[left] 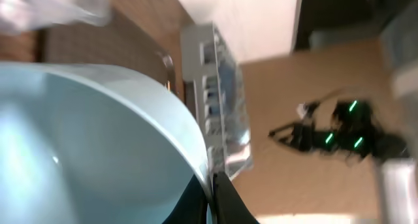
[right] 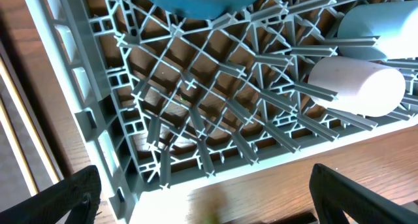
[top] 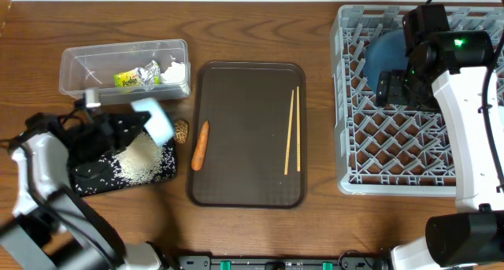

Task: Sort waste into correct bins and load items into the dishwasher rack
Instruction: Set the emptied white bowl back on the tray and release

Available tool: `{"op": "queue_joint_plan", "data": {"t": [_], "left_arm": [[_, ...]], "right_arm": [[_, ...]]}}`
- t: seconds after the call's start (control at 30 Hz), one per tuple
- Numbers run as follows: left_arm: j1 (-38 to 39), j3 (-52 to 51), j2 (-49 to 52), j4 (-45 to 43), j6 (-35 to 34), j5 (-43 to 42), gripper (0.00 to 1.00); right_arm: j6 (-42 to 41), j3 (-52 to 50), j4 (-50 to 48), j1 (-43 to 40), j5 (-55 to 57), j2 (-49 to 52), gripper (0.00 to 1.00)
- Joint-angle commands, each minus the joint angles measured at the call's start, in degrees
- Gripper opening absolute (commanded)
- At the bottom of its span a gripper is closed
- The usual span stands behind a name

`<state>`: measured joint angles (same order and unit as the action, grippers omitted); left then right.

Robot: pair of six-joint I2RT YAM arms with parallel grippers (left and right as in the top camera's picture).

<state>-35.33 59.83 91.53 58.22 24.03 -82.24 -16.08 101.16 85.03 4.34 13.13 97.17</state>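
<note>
Jaws of left gripper (left: 211, 195) clamped on rim of small light-blue bowl (left: 85, 145), which is tipped above black tray (top: 87, 181), with loose white rice (top: 140, 161) heaped beneath. Dishwasher rack (top: 394, 156) lies well off to the bowl's right, beyond brown tray (top: 244, 128). Right gripper (right: 209, 204) hangs over the rack, jaws spread, empty. Judgement: bowl goes rightward next. Right arm is nearer the rack, but left carries the bowl.

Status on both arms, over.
Left gripper shut on small light-blue bowl, tipped over flat black tray, white rice on it. Right gripper open, empty, over grey plastic lattice rack. No obstruction seen.
</note>
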Motion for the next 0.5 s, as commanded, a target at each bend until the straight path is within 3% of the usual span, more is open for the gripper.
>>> {"op": "queue_joint_plan", "data": {"t": [0.0, 0.2, 0.47], "left_arm": [[6.1, 2.3, -7.1, -0.4, -3.1, 6.9, 0.06], [21.4, 2.3, -13.6, -5.8, -13.4, 21.6, 0.06], [44.5, 2.3, -10.8, -14.4, -26.2, 42.4, 0.06]], "right_arm": [[0.0, 0.2, 0.0, -0.3, 0.5, -0.4, 0.95], [0.0, 0.2, 0.0, -0.3, -0.8, -0.4, 0.95], [0.0, 0.2, 0.0, -0.3, -1.1, -0.4, 0.95]]}}
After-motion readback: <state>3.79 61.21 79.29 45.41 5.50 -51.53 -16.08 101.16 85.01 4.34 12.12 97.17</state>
